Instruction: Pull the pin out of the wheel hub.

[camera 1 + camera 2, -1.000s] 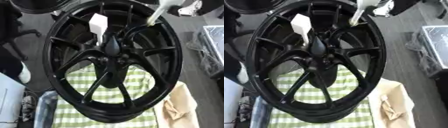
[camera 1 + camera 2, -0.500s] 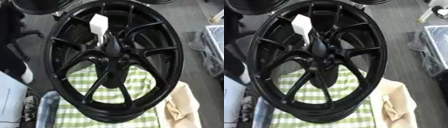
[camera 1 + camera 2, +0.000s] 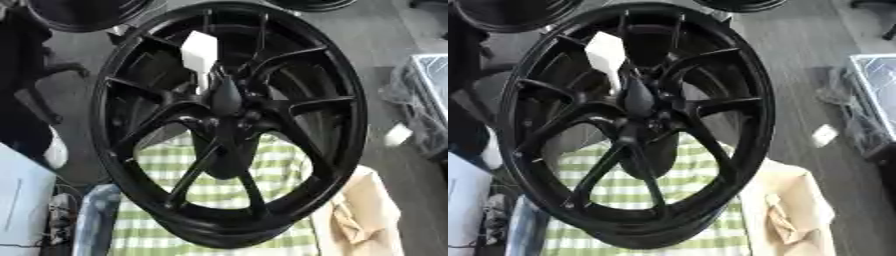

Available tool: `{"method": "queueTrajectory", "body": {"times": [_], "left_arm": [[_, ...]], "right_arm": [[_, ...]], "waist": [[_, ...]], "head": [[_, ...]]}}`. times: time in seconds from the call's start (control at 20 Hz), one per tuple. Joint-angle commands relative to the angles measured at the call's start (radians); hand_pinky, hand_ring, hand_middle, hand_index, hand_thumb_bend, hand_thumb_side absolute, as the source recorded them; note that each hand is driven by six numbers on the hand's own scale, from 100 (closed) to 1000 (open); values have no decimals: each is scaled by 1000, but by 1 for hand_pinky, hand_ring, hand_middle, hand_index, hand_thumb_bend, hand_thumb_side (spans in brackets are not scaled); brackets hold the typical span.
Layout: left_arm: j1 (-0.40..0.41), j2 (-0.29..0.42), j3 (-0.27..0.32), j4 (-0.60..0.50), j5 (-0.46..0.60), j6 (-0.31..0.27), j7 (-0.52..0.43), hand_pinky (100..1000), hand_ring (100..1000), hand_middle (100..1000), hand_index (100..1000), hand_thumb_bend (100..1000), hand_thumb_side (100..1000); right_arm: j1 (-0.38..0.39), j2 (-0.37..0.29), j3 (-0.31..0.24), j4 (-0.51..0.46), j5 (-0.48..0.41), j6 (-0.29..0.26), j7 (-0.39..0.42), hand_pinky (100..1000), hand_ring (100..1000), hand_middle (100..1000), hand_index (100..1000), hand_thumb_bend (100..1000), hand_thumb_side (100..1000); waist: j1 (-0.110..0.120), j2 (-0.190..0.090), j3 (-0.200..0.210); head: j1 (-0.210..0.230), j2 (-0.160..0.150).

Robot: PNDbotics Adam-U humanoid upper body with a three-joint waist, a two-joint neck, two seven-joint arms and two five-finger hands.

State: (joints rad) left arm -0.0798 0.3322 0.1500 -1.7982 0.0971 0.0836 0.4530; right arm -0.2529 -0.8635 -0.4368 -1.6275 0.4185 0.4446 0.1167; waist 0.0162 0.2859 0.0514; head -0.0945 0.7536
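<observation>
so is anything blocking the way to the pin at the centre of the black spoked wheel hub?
Nothing visible covers it. The black cone-shaped pin sticks out of the centre of the black spoked wheel hub, open toward the camera. A white tag sits just above it, off the centre. Neither hand is in view, so their path cannot be judged.

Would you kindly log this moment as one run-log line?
wheel hub: upright, black | pin: black, in hub | hands: none in view | green checked cloth: behind wheel
</observation>
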Motion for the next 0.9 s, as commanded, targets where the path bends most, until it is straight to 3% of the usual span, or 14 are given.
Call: {"method": "queueTrajectory", "body": {"times": [0.05, 0.1, 0.25, 0.55, 0.9], "left_arm": [[-7, 12, 2, -14, 1, -2, -3, 825, 824, 768, 811, 285, 856], [-8, 12, 2, -14, 1, -2, -3, 825, 824, 768, 811, 285, 856], [-10, 10, -2, -14, 2, -2, -5, 825, 824, 768, 811, 284, 856], [-21, 7, -11, -15, 5, -3, -13, 824, 824, 767, 810, 284, 854], [-26, 1, -15, -15, 6, -4, -17, 824, 825, 767, 809, 285, 853]], "right_arm": [[-13, -11, -32, -38, -10, 27, -55, 822, 842, 813, 918, 533, 569], [-22, -2, -30, -56, -25, 24, -72, 800, 804, 773, 882, 543, 461], [-51, 33, 4, -123, -71, -5, -119, 783, 761, 717, 820, 477, 355], [-96, 135, 157, -216, -171, -54, -219, 785, 745, 700, 812, 385, 407], [-176, 243, 329, -152, -294, -88, -340, 778, 738, 692, 808, 409, 395]], "waist": [[-1, -22, 3], [-1, -22, 3], [-1, -23, 7], [0, -24, 28], [1, -29, 32]], "head": [[-5, -9], [-5, -8], [-9, -7], [-27, -11], [-29, -11]]}}
